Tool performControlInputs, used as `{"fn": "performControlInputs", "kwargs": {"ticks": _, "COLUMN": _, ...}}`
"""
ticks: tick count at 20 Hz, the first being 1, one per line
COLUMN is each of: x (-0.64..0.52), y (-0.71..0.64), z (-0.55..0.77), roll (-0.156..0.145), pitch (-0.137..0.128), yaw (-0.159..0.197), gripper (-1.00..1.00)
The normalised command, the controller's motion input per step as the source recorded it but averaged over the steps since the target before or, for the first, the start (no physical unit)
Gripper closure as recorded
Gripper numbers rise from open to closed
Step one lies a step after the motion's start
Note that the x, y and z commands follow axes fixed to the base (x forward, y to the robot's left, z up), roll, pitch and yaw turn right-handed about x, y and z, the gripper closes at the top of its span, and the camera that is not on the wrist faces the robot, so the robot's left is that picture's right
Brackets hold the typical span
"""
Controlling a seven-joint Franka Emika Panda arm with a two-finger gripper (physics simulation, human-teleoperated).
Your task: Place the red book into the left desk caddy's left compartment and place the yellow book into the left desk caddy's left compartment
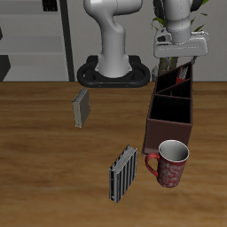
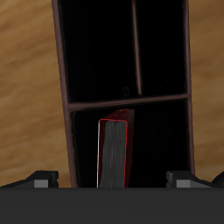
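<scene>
The red book (image 1: 182, 73) stands tilted in the left desk caddy's (image 1: 166, 133) end compartment farthest from the table's front edge. In the wrist view the red book (image 2: 114, 153) shows its white page edge, leaning inside that compartment below a divider of the caddy (image 2: 131, 101). My gripper (image 1: 181, 58) hangs just above it, open, with its fingers (image 2: 39, 180) wide apart and clear of the book. The yellow book (image 1: 82, 107) stands upright on the table, well away from the caddy and the gripper.
A black-and-white striped book (image 1: 121, 173) stands near the table's front edge. A red patterned mug (image 1: 170, 164) sits beside it, right in front of the caddy's near end. The robot base (image 1: 113, 71) is at the back.
</scene>
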Motion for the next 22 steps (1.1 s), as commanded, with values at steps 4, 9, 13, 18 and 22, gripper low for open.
{"fn": "performControlInputs", "kwargs": {"ticks": 4, "x": 0.03, "y": -0.17, "z": 0.25, "roll": -0.001, "pitch": -0.017, "yaw": 0.021, "gripper": -1.0}}
{"fn": "performControlInputs", "kwargs": {"ticks": 9, "x": 0.09, "y": -0.27, "z": 0.33, "roll": -0.019, "pitch": -0.007, "yaw": 0.024, "gripper": -1.0}}
{"fn": "performControlInputs", "kwargs": {"ticks": 13, "x": 0.19, "y": -0.36, "z": 0.36, "roll": -0.015, "pitch": 0.026, "yaw": 0.024, "gripper": -1.0}}
{"fn": "performControlInputs", "kwargs": {"ticks": 18, "x": 0.25, "y": -0.41, "z": 0.25, "roll": -0.047, "pitch": 0.022, "yaw": 0.05, "gripper": -1.0}}
{"fn": "performControlInputs", "kwargs": {"ticks": 22, "x": 0.37, "y": -0.46, "z": 0.14, "roll": -0.071, "pitch": 0.037, "yaw": 0.056, "gripper": -1.0}}
